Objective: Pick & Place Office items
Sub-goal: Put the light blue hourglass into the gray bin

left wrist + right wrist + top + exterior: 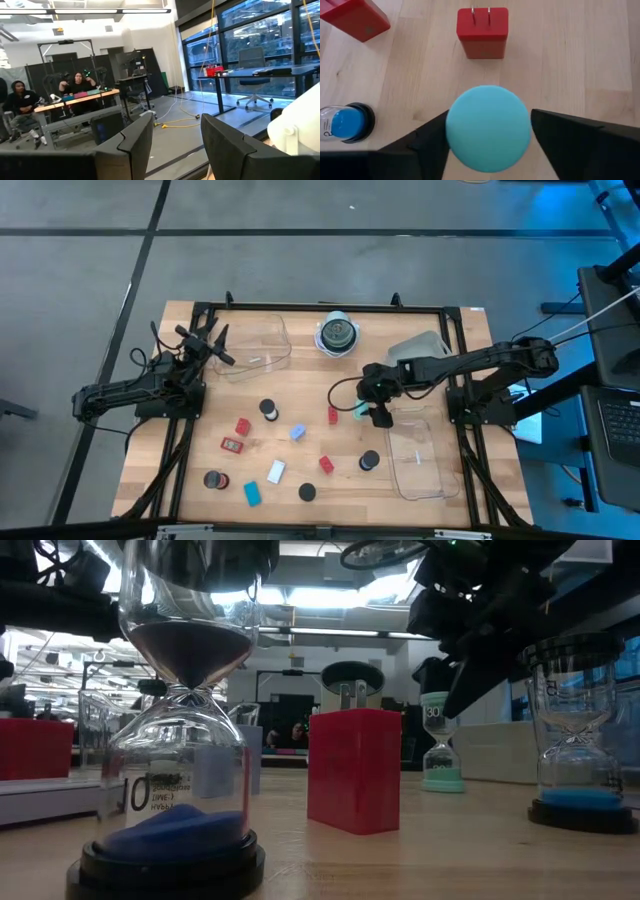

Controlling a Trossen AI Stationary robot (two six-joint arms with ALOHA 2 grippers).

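Office items lie scattered over the middle and near part of the wooden table (200,330), many of them small sand timers standing upright with their long axis vertical. At the far left the left gripper (212,347) waits raised near an empty clear tray (262,345), its fingers (131,145) parted with nothing between them, pointing out at the room where two people sit at a desk. Going right along the near side there is a black-capped timer (212,479), a red-framed tag (232,445), a red block (243,426), a teal block (252,494), a white block (276,472) and a blue block (298,432). A red plug block (482,31) stands right of centre, its two metal prongs pointing up. Just right of it stands the teal timer (487,127), upright, seen end-on from above. The right gripper (487,135) is lowered around it, one finger touching its side and the other just clear, so the grip is not full. Farther right lies another clear tray (415,460).
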